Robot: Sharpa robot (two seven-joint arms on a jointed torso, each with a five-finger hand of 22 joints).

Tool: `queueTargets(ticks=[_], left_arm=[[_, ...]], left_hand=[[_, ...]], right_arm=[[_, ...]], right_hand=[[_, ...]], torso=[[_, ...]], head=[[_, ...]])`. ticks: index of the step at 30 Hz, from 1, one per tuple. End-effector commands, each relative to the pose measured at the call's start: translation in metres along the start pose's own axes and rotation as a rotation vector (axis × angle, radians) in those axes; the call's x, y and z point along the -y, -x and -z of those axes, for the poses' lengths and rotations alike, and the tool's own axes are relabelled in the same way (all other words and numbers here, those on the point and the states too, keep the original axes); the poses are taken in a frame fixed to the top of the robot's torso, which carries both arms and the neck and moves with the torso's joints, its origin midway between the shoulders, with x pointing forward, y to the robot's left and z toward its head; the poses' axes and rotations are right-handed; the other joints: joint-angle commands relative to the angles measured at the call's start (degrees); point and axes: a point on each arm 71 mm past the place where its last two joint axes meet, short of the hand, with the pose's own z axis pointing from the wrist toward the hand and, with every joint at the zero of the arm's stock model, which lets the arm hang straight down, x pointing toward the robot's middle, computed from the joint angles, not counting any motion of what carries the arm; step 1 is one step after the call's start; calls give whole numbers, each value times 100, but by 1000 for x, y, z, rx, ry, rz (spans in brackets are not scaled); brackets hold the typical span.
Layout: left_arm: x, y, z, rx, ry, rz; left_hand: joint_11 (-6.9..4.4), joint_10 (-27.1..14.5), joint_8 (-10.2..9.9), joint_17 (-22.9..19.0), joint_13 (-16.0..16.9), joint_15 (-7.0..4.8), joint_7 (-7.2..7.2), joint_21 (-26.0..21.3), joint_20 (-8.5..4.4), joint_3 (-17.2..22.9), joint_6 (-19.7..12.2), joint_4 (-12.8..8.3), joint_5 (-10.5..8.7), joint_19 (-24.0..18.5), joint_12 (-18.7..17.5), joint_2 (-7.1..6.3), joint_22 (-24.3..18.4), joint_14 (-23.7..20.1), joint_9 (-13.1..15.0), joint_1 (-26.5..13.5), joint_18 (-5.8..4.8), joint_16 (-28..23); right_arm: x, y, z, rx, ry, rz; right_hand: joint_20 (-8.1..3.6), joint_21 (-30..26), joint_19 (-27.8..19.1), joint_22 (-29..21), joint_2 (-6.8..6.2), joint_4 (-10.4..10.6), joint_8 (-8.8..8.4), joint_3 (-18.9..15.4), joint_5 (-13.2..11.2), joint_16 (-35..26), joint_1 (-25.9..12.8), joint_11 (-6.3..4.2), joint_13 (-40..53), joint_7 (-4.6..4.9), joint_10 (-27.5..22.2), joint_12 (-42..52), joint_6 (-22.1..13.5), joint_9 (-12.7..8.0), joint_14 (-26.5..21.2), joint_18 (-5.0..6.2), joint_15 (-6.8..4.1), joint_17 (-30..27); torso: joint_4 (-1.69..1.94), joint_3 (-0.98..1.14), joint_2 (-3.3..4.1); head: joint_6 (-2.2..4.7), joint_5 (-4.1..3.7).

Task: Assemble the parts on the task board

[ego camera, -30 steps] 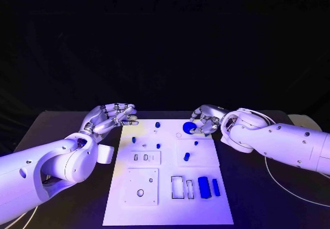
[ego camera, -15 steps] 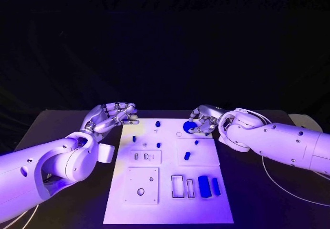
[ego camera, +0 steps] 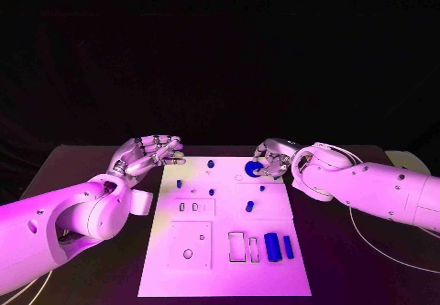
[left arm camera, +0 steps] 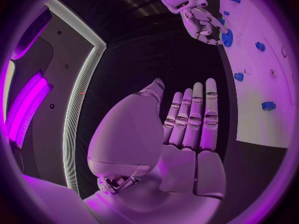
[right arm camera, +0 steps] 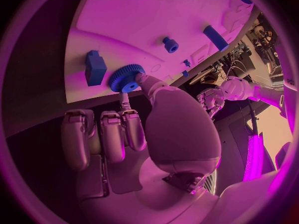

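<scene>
Head view: barely anything has moved over the last second. The task board (ego camera: pixel 224 273) sits put, and at its far right edge the right hand (ego camera: pixel 272 159) still pinches the blue gear (ego camera: pixel 253 168), probably lining up placement. The left hand (ego camera: pixel 151 154) hovers empty, fingers loosely curled.

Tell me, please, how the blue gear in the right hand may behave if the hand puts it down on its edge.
The blue gear is round and toothed, so on its edge it would probably roll or fall flat. It looks rigid and likely light, since the right hand pinches it by fingertips. The teeth may help against slipping.
</scene>
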Motion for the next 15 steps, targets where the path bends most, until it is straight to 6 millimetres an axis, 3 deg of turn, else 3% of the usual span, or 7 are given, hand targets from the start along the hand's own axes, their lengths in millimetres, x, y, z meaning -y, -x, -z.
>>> queueTargets(ticks=[1, 15], left_arm=[[1, -2, 0, -17, -5, 11], [1, -2, -1, -18, -4, 11]], left_hand=[[27, 9, -34, 5, -2, 22, 129, -35, 5, 33, -18, -5, -9, 31, -38, -41, -5, 29, -7, -13, 36, -17], [28, 12, -38, 10, -1, 22, 129, -44, 6, 37, -19, -5, -8, 36, -52, -38, -14, 28, -7, -12, 37, -26]], right_arm=[[0, -4, 1, -10, 4, 45], [-29, 4, 8, 179, 141, 117]], right_hand=[[-46, 24, 260, 958, 4, -28, 23, 72, 52, 31, 84, -52, 905, -56, 90, 44, 103, 28, 526, -73, -61, 1152], [-81, 215, 424, 1221, -6, -72, 38, 284, 88, 47, -1, -97, 1042, -108, 210, 162, 278, 61, 538, -139, -99, 1207]], torso=[[-1, 2, 1], [2, 0, -2]], head=[[-4, -2], [25, 11]])
